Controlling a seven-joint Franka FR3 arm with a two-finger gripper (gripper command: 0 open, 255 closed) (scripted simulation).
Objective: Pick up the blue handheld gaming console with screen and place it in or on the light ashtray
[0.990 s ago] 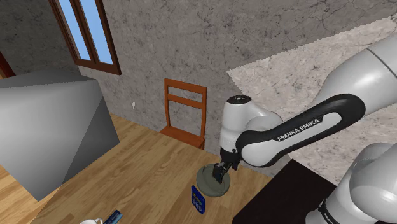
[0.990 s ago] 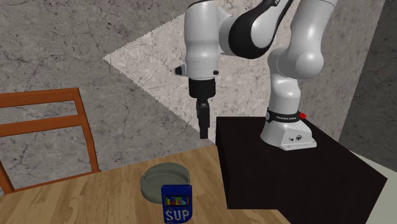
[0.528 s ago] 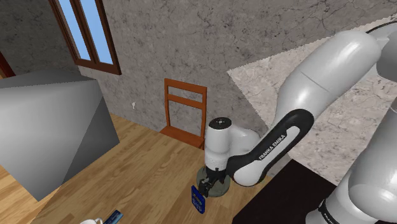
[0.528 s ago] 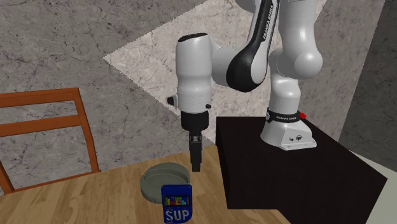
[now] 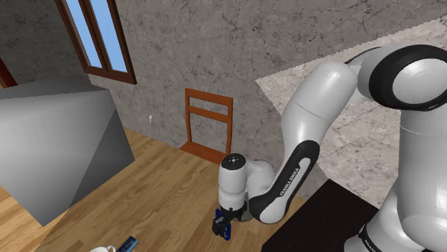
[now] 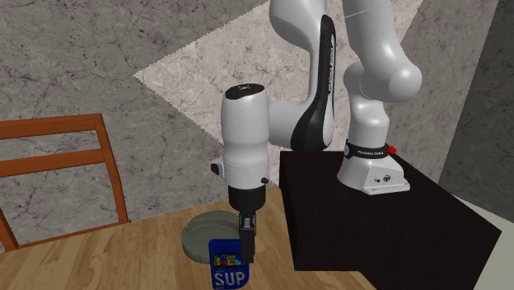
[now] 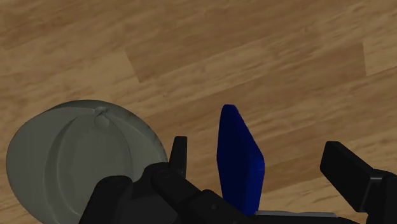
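A blue handheld console (image 6: 228,265) stands upright on its edge on the wooden table, its screen and the letters "SUP" facing the second exterior camera. Just behind it lies the light grey round ashtray (image 6: 202,235). My gripper (image 6: 245,240) points straight down at the console's top edge. In the wrist view the console (image 7: 238,159) stands edge-on between my two fingers, which are apart and do not touch it; the gripper (image 7: 258,150) is open. The ashtray (image 7: 70,159) lies beside the left finger. In the shoulder view the gripper (image 5: 223,226) straddles the console (image 5: 220,230).
A wooden chair (image 5: 208,125) stands behind the table by the stone wall. A big grey box (image 5: 50,143) occupies the shoulder view's left. A white mug (image 5: 104,249) and a small blue item (image 5: 129,243) lie at the table's near edge. The black stand (image 6: 371,222) adjoins the table.
The arm has folded down and the gripper has dropped from above the ashtray to the console's top, its fingers now either side of it. The console and ashtray have not moved.
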